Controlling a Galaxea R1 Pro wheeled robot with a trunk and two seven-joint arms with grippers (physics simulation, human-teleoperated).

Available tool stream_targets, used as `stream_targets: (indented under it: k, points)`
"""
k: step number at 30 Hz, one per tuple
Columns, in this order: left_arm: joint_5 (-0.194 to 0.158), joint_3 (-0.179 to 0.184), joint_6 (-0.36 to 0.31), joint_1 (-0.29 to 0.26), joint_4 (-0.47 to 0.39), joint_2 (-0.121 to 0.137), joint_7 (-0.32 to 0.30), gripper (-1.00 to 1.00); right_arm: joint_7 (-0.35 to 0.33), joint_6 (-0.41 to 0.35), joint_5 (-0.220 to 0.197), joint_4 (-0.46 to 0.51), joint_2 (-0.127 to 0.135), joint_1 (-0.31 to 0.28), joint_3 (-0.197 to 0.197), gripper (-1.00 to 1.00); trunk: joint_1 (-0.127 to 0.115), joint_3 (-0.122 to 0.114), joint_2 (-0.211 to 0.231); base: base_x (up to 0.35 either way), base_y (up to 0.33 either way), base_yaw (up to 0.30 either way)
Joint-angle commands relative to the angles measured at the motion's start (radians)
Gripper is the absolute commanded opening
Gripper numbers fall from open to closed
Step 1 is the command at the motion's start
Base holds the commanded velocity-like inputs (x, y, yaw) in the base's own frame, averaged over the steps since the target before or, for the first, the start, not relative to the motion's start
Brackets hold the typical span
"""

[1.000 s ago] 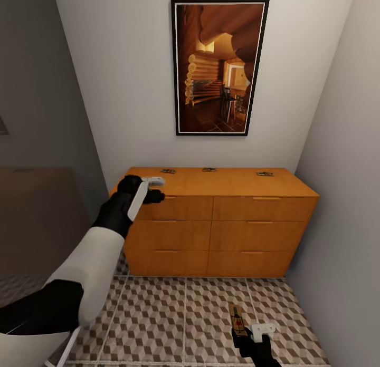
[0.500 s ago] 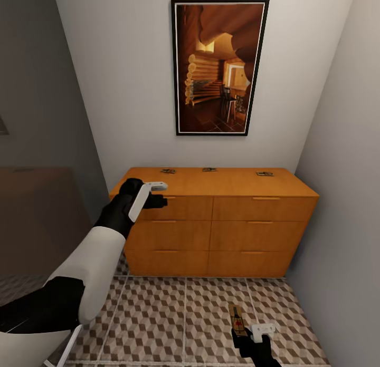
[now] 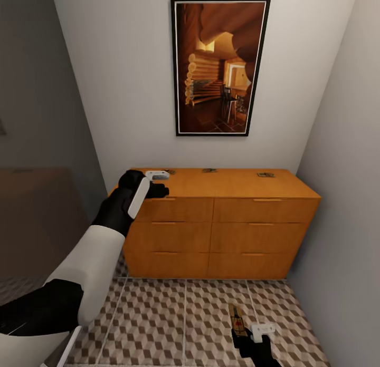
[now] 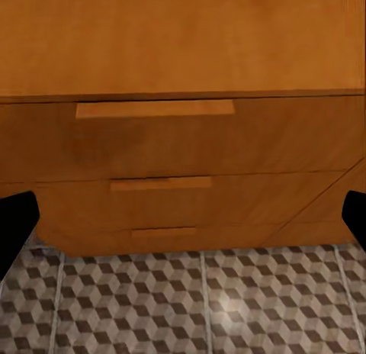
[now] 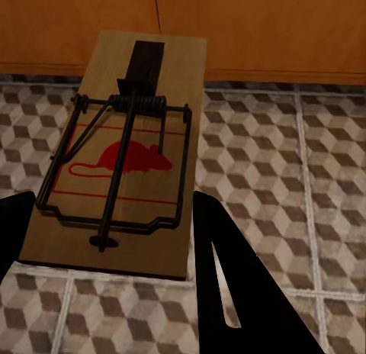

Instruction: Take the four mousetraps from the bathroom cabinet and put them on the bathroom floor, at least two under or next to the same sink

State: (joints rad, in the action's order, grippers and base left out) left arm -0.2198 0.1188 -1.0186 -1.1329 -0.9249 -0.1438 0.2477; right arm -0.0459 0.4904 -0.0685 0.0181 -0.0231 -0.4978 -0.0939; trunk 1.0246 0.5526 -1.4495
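The left gripper (image 3: 158,182) hangs released, jaws spread, at the left front corner of the cabinet (image 3: 221,219), level with its top, and it is plainly the nearer arm to the trap it faces. Along the cabinet's back edge lie three mousetraps: the left mousetrap (image 3: 170,172) just beyond that gripper, the middle mousetrap (image 3: 209,170), and the right mousetrap (image 3: 265,174) well apart toward the far corner. Low in front of the cabinet's right half, over the bathroom floor (image 3: 158,314), the right gripper (image 3: 247,332) is clenched on the fourth mousetrap (image 5: 122,163), whose long axis points toward the drawers.
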Motion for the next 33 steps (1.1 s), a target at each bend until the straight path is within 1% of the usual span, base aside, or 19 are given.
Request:
stream_targets:
  k: [1,6,15,17,20,23,24,26,27,29,30,31,33]
  points:
    - [-0.010,0.006,-0.003,-0.001,-0.003,0.000,0.010,1.00,-0.006,0.004,-0.011,-0.001,0.000,-0.001,-0.007,-1.00,0.000,0.001,0.000,0.264,0.000,0.000]
    - [-0.010,0.015,-0.003,-0.001,-0.007,0.000,0.010,1.00,-0.006,0.004,-0.011,-0.001,0.000,-0.001,-0.007,-1.00,0.000,0.001,0.000,0.313,0.000,0.000]
    - [-0.010,0.016,-0.003,-0.001,-0.005,0.000,0.010,1.00,-0.007,0.002,-0.012,-0.002,0.000,-0.001,-0.007,-1.00,0.000,0.001,0.000,0.333,0.000,0.000]
    - [-0.010,0.016,-0.003,-0.001,-0.004,0.000,0.010,1.00,-0.008,0.003,-0.011,-0.003,0.001,0.007,-0.007,-1.00,0.000,0.001,0.000,0.335,0.000,0.000]
    - [-0.010,0.018,-0.003,-0.001,-0.007,0.000,0.010,1.00,-0.011,0.008,-0.011,-0.004,0.005,0.049,-0.007,-1.00,0.000,0.001,0.000,0.334,0.000,0.000]
    - [-0.010,0.019,-0.003,-0.001,-0.008,0.000,0.010,1.00,-0.015,0.034,-0.011,-0.004,0.010,0.125,-0.007,-1.00,0.000,0.001,0.000,0.296,0.000,0.000]
    - [-0.010,0.019,-0.003,-0.001,-0.009,0.001,0.010,1.00,-0.016,0.058,-0.011,-0.004,0.012,0.156,-0.007,-1.00,0.000,0.001,0.000,0.262,0.000,0.000]
    - [-0.010,0.020,-0.003,-0.001,-0.008,0.001,0.010,1.00,-0.017,0.130,-0.011,-0.004,0.015,0.214,-0.007,-1.00,0.000,0.001,0.000,0.250,0.000,0.000]
    - [-0.010,0.020,-0.003,-0.001,-0.007,0.001,0.010,1.00,-0.017,0.150,-0.011,-0.004,0.015,0.226,-0.007,-1.00,0.000,0.001,0.000,0.244,0.000,0.000]
    - [-0.010,0.022,-0.003,-0.001,-0.007,0.001,0.010,1.00,-0.017,0.219,-0.011,-0.004,0.016,0.276,-0.007,-1.00,0.000,0.001,0.000,0.240,0.000,0.000]
    - [-0.010,0.026,-0.003,-0.001,-0.006,0.001,0.010,1.00,-0.017,0.244,-0.011,-0.004,0.016,0.304,-0.007,-1.00,0.000,0.001,0.000,0.238,0.000,0.000]
    - [-0.010,0.029,-0.003,-0.001,-0.005,0.001,0.010,1.00,-0.017,0.256,-0.011,-0.004,0.016,0.316,-0.007,-1.00,0.000,0.001,0.000,0.237,0.000,0.000]
    - [-0.010,0.046,-0.003,-0.001,-0.004,0.002,0.010,1.00,-0.017,0.305,-0.011,-0.004,0.014,0.356,-0.007,-1.00,0.000,0.001,0.000,0.234,0.000,0.000]
